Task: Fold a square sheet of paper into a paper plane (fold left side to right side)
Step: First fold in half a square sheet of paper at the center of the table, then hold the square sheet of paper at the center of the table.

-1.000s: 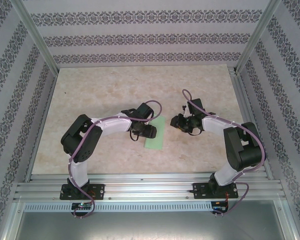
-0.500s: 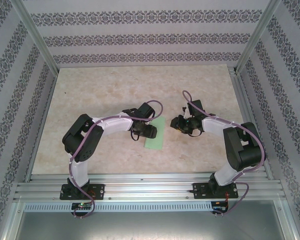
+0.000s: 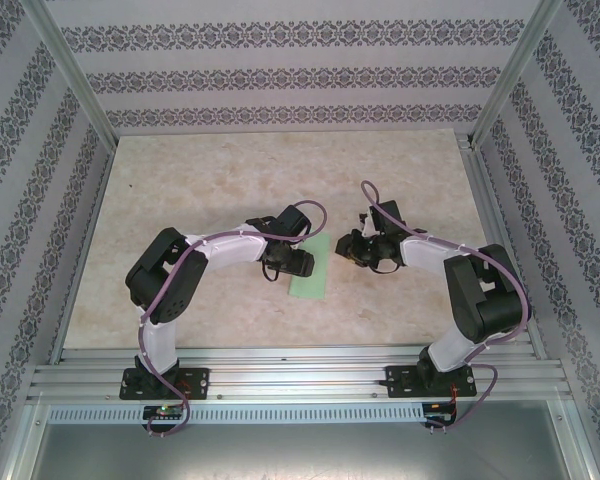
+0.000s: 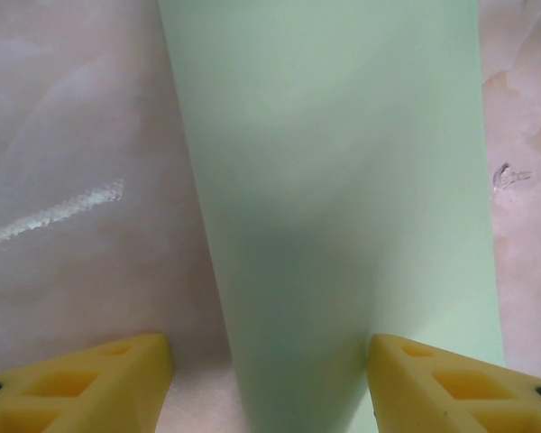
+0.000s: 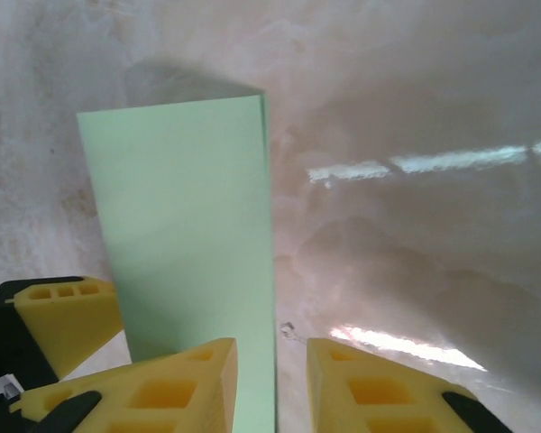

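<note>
Looking at the green sheet (image 3: 312, 278) first: it's doubled over into a narrow strip. It lies flat on the table (image 3: 200, 180), smack between the two arms. Its long axis runs roughly near-to-far, with the far end leaning a bit toward the right arm's side.

The left gripper (image 4: 270, 390) is pretty much parked over it. Its fingers are spread wide and the strip runs straight out between them, away from the wrist. One pad sits over the strip, in from its long edges, and the other is off the paper, over bare table. Nothing is pinched as far as I can see.

The right gripper (image 5: 272, 386) comes in from the opposite side. Its fingers are parted by just a narrow gap, and the strip's long edge on that side runs right into the gap. So one finger is over paper and the other over table. I can't tell whether that finger actually presses the sheet or just hovers.

My read is that the left-to-right fold looks done and the left arm is the nearer one, sitting over the strip. What the next move hangs on is that long edge lined up with the right gripper's gap. If the strip skews off its axis, that alignment is lost. I also can't tell whether that edge is the crease or the two loose edges.
</note>
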Tool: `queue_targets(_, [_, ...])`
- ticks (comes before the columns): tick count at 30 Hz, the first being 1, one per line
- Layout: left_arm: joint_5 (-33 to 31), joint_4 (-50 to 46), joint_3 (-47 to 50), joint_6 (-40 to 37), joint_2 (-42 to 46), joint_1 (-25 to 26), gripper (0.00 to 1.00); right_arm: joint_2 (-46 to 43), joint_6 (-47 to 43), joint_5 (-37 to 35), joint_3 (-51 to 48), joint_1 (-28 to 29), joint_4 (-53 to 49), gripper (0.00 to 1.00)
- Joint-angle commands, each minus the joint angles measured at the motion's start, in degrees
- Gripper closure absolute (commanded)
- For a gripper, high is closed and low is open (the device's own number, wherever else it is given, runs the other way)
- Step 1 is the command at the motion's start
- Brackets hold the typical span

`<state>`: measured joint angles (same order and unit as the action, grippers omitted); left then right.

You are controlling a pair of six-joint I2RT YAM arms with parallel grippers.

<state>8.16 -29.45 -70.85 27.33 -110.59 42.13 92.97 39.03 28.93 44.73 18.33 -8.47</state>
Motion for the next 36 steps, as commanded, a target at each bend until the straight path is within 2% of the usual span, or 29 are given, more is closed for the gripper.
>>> queue_targets(1, [0.5,0.2,0.5,0.5,-3.7,1.2,0.38,1.6,2.9,2.1,0.3,1.7,4.2,0.77])
queue_targets(8, [0.5,0.2,0.6,0.4,-3.8,1.2,0.38,5.1,5.2,1.7,2.0,4.6,6.3,0.84])
queue_targets(14, [0.7,0.4,0.6,0.4,-4.0,1.3,0.38,6.7,6.1,0.6,2.9,6.1,6.4,0.85])
queue_targets(22, [0.7,0.5,0.7,0.4,-4.0,1.3,0.38,8.6,4.8,-1.6,4.2,6.9,2.9,0.86])
queue_targets(31, [1.0,0.9,0.9,0.4,-3.7,1.3,0.38,11.2,0.0,-6.8,7.2,7.7,-7.2,0.86])
queue_targets(36, [2.8,1.9,2.1,0.4,0.0,0.1,0.37,12.0,-0.8,-7.8,7.0,7.8,-8.6,0.86])
